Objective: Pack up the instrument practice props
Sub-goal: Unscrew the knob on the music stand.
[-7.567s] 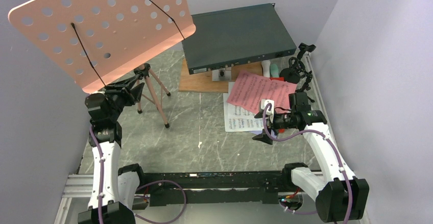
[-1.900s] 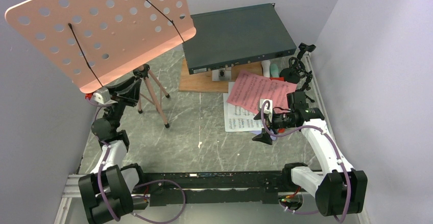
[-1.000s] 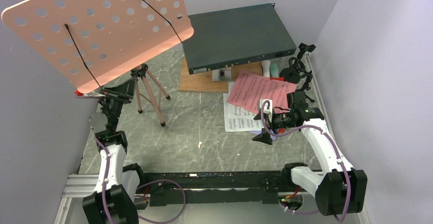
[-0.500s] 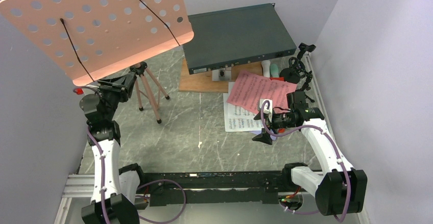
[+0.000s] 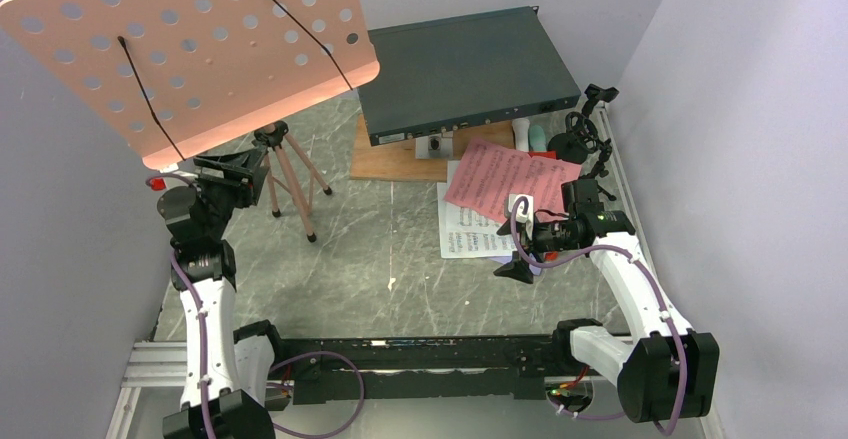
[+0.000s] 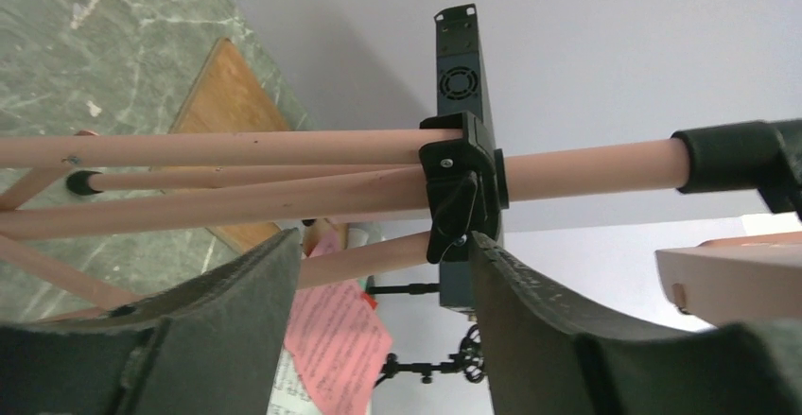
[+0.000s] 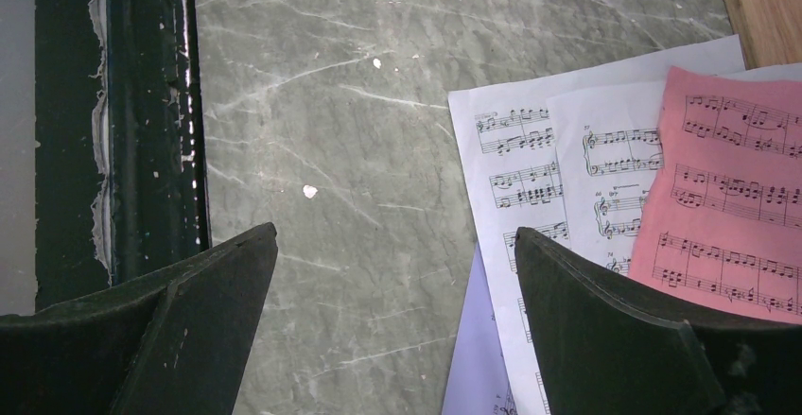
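The salmon-pink music stand has its perforated tray (image 5: 200, 49) tilted high at the back left, above its tripod (image 5: 285, 174). My left gripper (image 5: 240, 169) sits by the tripod's hub. In the left wrist view, the left gripper (image 6: 383, 237) is open, with the pink legs (image 6: 236, 146) and black collar (image 6: 461, 183) just beyond its fingertips. My right gripper (image 5: 512, 251) hangs open over the table at the front edge of the sheet music (image 5: 510, 177). Pink (image 7: 728, 216), white (image 7: 530, 169) and lavender (image 7: 478, 358) pages overlap there. The black mic stand (image 5: 585, 139) and small tubes (image 5: 530, 134) stand at the back right.
A dark grey rack box (image 5: 465, 69) is held up above a wooden board (image 5: 385, 159) at the back. Grey walls close in on the left, back and right. A black rail (image 5: 420, 344) runs along the near edge, and the same rail (image 7: 142, 103) appears left of the right gripper.
Over the last second the left jaws have spread apart off the music stand, and the stand's tray has shifted a little to the left. The right arm has not moved.
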Robot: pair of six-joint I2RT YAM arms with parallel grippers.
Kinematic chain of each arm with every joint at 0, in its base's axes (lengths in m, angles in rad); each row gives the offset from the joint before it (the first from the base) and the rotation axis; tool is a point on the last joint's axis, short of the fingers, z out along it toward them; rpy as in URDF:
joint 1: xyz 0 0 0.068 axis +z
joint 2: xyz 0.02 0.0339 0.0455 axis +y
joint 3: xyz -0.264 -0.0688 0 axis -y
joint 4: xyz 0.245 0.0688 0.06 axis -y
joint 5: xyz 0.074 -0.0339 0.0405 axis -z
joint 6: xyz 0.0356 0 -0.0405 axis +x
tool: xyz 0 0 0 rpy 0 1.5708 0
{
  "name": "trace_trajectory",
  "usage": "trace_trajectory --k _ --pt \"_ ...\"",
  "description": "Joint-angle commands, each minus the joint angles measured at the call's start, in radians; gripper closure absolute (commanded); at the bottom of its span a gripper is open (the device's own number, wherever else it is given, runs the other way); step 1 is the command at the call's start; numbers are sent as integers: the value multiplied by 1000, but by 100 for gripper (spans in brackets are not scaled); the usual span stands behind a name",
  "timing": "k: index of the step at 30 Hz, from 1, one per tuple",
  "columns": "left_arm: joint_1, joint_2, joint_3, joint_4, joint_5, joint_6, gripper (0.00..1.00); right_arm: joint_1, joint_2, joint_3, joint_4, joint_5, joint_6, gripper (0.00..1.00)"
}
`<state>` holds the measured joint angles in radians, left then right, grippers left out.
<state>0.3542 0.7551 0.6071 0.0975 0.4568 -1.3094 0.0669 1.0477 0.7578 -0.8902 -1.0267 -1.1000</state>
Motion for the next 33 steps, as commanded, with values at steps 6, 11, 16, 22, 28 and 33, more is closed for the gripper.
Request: trace_trajectory --k 6,11,16,22,28,33 --pt "3 -32 61 -73 8 108 20 0 -2 -2 0 -21 -22 0" --pt "4 -45 58 -96 -7 177 20 -1 1 -3 1 -22 -21 0" --pt "4 -52 61 -85 55 296 19 -1 3 -3 0 -22 -24 0" --pt "3 -55 74 -73 187 453 18 -1 6 -3 0 -23 -23 0" --pt "3 -62 -14 60 287 535 15 -1 8 -2 -1 -23 -25 0" --pt "3 -62 -134 240 277 568 16 0 9 0 -1 -25 -26 0"
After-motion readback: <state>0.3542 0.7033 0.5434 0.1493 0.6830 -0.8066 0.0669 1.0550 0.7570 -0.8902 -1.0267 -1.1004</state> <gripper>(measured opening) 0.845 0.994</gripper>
